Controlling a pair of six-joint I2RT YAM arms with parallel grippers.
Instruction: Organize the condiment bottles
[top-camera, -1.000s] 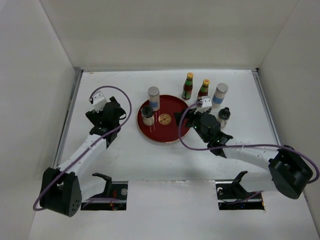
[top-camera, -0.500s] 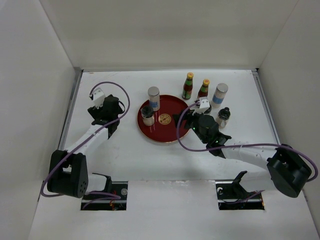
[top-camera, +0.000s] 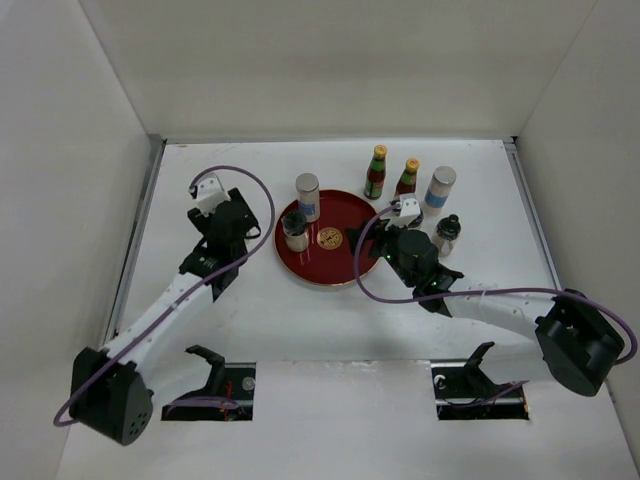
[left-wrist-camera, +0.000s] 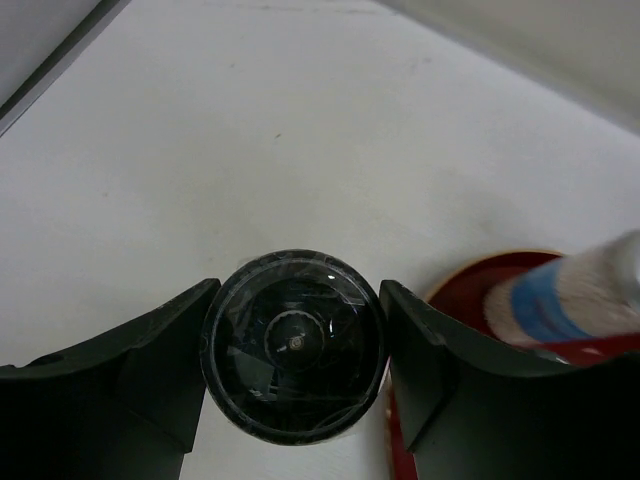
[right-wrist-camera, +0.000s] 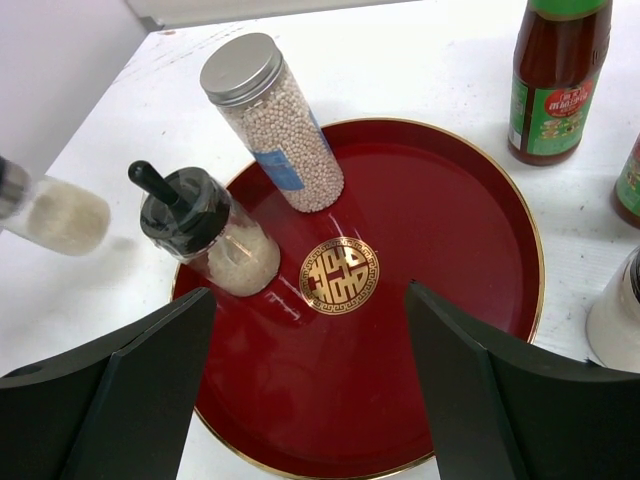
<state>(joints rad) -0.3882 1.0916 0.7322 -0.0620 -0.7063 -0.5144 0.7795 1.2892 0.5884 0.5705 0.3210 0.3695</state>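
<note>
Left fingers (left-wrist-camera: 130, 375) pinch shaker (left-wrist-camera: 292, 345) beside rim of plate (left-wrist-camera: 450, 285) | right fingers (right-wrist-camera: 110, 390) spread wide above plate

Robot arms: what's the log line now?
left gripper: shut on dark-lidded shaker | right gripper: open near red plate | sauce bottles: off plate

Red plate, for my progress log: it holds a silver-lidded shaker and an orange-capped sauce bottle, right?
Not quite. The red plate does hold the silver-lidded shaker, but the second thing on it is a black-capped shaker, not a bottle of sauce. The right wrist view shows this; the nearest sauce bottle stands off the plate, beyond its rim.
</note>
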